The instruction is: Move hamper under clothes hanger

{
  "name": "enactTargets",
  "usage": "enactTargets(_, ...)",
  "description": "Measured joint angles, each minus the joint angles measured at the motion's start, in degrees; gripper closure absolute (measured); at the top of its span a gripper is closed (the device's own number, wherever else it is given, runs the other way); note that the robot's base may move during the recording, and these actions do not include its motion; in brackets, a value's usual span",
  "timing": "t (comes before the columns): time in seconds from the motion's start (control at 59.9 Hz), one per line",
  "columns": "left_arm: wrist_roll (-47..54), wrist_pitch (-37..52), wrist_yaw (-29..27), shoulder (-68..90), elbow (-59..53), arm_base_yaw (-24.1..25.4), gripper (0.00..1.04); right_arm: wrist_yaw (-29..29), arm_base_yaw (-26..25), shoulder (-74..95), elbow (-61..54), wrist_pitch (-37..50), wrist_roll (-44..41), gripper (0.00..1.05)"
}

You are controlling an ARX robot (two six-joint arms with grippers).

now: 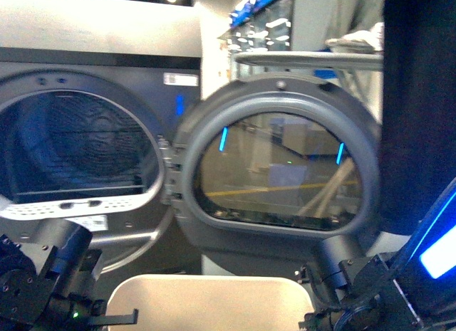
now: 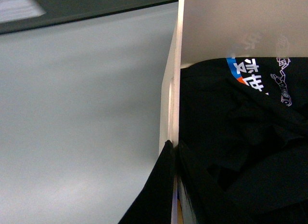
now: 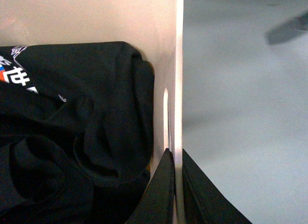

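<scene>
The beige hamper (image 1: 206,302) sits low in the front view, just before the dryer, and only its far wall and rim show. My left gripper (image 1: 114,318) is shut on its left wall and my right gripper (image 1: 313,320) on its right wall. In the left wrist view the gripper (image 2: 174,144) pinches the thin pale hamper wall (image 2: 231,26), one finger outside and one inside. The right gripper (image 3: 175,151) clamps the opposite hamper wall (image 3: 72,17) the same way. Black clothes (image 3: 72,137) with a printed patch (image 2: 248,72) lie inside. The clothes hanger is out of view.
A dark grey dryer (image 1: 85,132) stands close ahead, its drum open. Its round door (image 1: 278,160) is swung out to the right, above the hamper's far side. Behind the door is a flat grey board (image 1: 306,59) on pale slanted legs. Grey floor (image 3: 240,113) surrounds the hamper.
</scene>
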Motion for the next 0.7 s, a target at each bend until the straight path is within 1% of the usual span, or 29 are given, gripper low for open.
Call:
enactTargets(0.184,0.0,0.0,0.6,-0.1,0.1,-1.4,1.01,0.9,-1.1,-0.1,0.0,0.1,-0.1,1.02)
enactTargets(0.702,0.0,0.0,-0.2,-0.1,0.0,-0.2,1.01,0.2,0.0,-0.2,-0.1,0.1,-0.1,1.02)
